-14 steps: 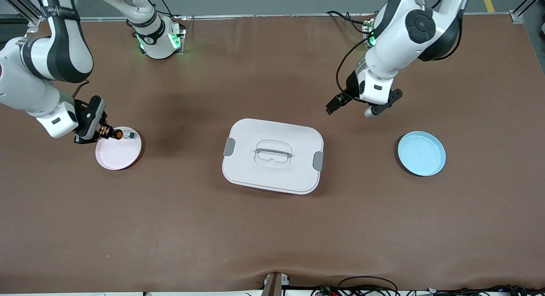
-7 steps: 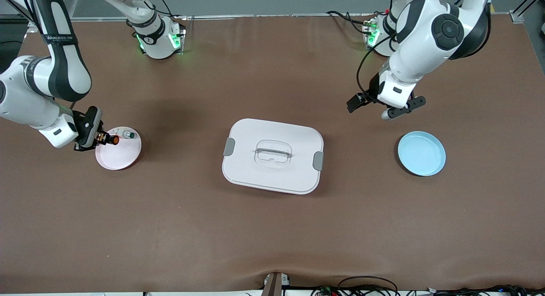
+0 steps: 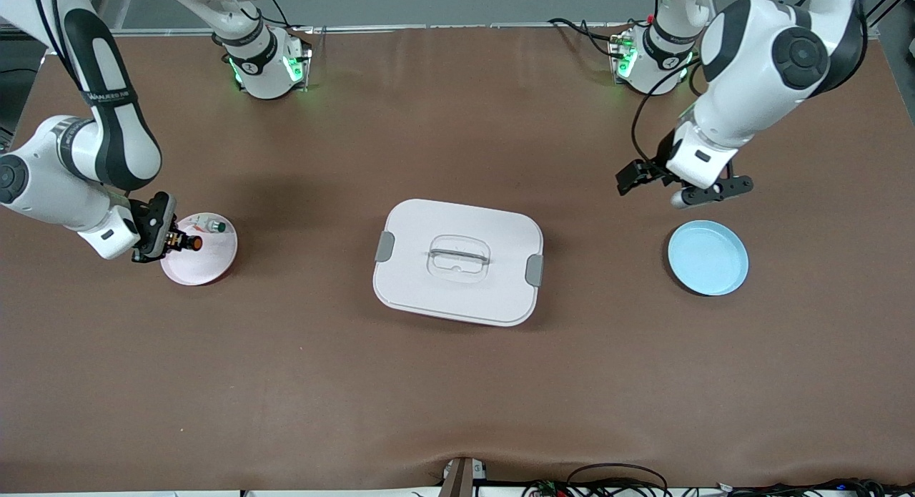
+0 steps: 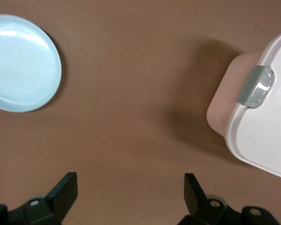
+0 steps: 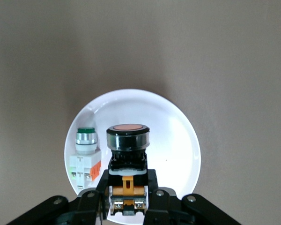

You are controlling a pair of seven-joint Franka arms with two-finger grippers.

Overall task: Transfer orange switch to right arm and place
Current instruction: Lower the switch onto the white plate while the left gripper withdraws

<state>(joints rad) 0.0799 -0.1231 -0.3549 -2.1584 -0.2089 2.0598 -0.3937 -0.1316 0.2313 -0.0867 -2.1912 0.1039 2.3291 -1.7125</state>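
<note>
**Orange switch held over the pink plate**

The right gripper [image 3: 174,241] is clamped on the orange switch [image 3: 194,244], holding it by its body with the round orange cap pointing away from the fingers. The switch is in the air over the pink plate [image 3: 204,264], which lies toward the right arm's end of the surface [image 3: 457,382]. On that plate rests a small green-capped button [image 3: 214,227] with a pale body; in the right wrist view it sits just beside the held switch [image 5: 128,154], with the plate's white-looking rim [image 5: 187,136] around both.

The left gripper [image 3: 679,189] hangs with its fingers [image 4: 65,190] spread wide apart and nothing between them, over bare surface near the blue plate [image 3: 708,257]. A white lidded box [image 3: 457,261] with grey clips sits mid-surface between the two plates.
</note>
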